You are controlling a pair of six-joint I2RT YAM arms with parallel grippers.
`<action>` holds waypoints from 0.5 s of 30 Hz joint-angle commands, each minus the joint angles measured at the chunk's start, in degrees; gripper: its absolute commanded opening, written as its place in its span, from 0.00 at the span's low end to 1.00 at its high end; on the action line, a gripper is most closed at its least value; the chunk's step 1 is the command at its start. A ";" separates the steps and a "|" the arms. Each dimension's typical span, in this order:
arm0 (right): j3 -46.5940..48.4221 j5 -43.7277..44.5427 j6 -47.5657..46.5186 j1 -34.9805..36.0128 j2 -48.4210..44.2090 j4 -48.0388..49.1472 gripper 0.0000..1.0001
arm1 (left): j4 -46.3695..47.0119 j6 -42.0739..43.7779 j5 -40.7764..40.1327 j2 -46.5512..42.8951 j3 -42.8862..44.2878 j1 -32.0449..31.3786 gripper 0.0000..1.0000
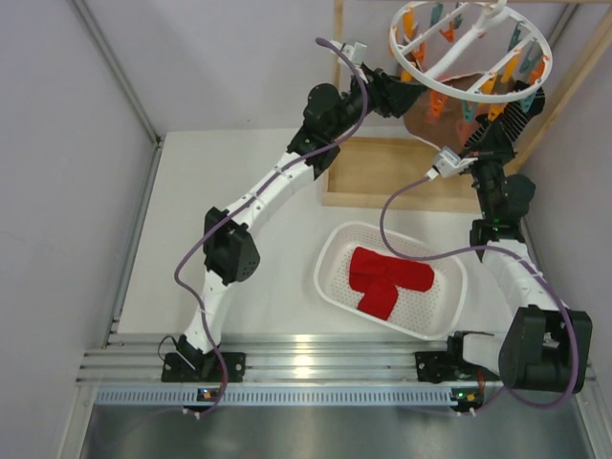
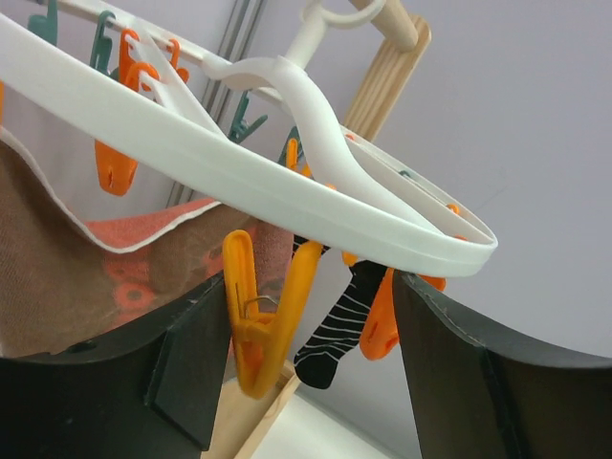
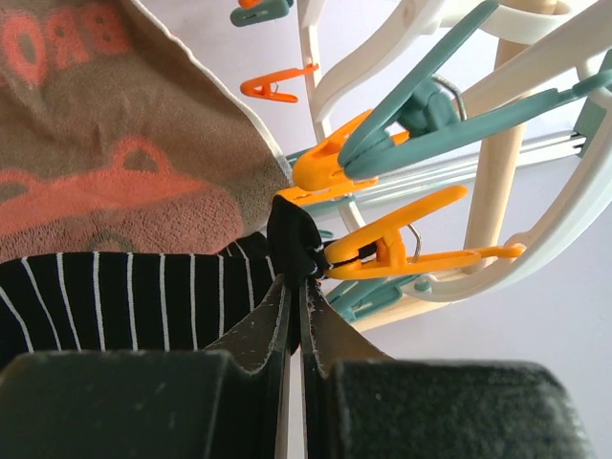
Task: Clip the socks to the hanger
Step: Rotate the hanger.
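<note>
The white ring hanger [image 1: 469, 48] hangs at the top right with orange and teal clips. My right gripper [image 3: 295, 287] is shut on the edge of a black striped sock [image 3: 134, 296], and an orange clip [image 3: 402, 253] bites that same edge. My left gripper [image 2: 306, 382] is open under the ring [image 2: 287, 182], with a dangling orange clip [image 2: 263, 320] between its fingers [image 2: 191, 363]. A black striped sock [image 2: 335, 330] hangs behind it; I cannot tell whether it is the same sock. Two red socks [image 1: 387, 277] lie in the basket.
The white perforated basket [image 1: 335, 258] sits between the two arms. A wooden frame [image 1: 373, 177] lies behind it, and wooden posts [image 1: 338, 57] hold the hanger. A larger salmon-and-brown cloth [image 1: 430, 120] hangs from the ring between my two grippers.
</note>
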 commanded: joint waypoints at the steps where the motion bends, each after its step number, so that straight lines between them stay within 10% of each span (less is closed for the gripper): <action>1: 0.66 -1.30 0.92 -0.76 -2.26 0.44 0.00 | 5.42 -0.31 -1.71 0.80 4.07 -0.04 0.70; 15: 0.48 -1.47 1.00 -1.11 -2.70 -0.43 0.00 | 7.00 -0.75 -4.17 3.09 6.36 0.04 0.38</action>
